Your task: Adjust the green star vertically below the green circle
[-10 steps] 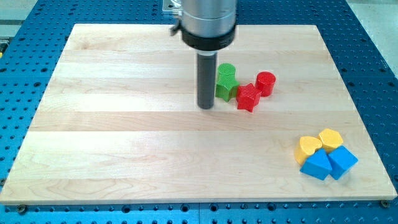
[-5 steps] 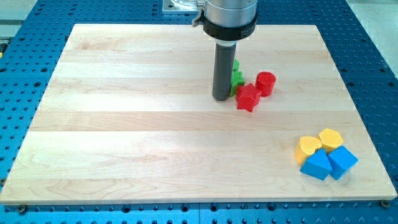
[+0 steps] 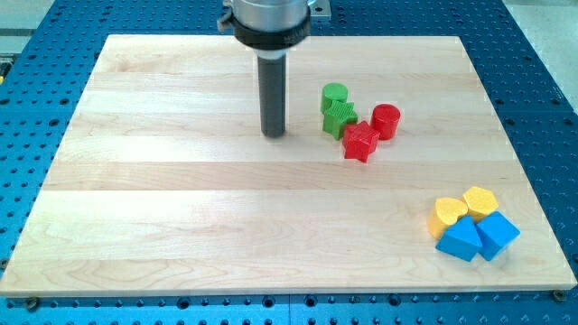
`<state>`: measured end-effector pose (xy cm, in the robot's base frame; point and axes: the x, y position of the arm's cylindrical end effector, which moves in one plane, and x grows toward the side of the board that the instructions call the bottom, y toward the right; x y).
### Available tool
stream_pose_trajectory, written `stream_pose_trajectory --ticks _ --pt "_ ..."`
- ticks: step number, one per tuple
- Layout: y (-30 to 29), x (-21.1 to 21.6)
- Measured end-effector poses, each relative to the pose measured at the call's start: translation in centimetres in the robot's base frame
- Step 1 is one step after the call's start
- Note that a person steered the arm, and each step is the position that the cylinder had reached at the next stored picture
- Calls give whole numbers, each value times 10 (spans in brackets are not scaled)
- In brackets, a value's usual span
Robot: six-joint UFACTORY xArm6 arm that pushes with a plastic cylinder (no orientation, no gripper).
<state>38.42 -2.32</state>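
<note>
The green circle stands on the wooden board right of centre, near the view's top. The green star sits just below it, a touch to the right, touching it. My tip rests on the board to the left of the green star, apart from it by about a block's width. The rod rises to the grey arm head at the view's top.
A red star touches the green star's lower right. A red cylinder sits right of it. At the lower right are two yellow blocks and two blue blocks.
My tip went right against the green blocks, then drew back to the left. The green star now sits further right and less squarely under the green circle, which also shifted slightly right.
</note>
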Motion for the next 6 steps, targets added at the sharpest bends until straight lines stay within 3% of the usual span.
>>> stream_pose_trajectory --ticks 1,2,3,5,6 --pt "31 -71" --pt "103 -134" --pt "151 -153" --pt "143 -59" --pt "141 -57"
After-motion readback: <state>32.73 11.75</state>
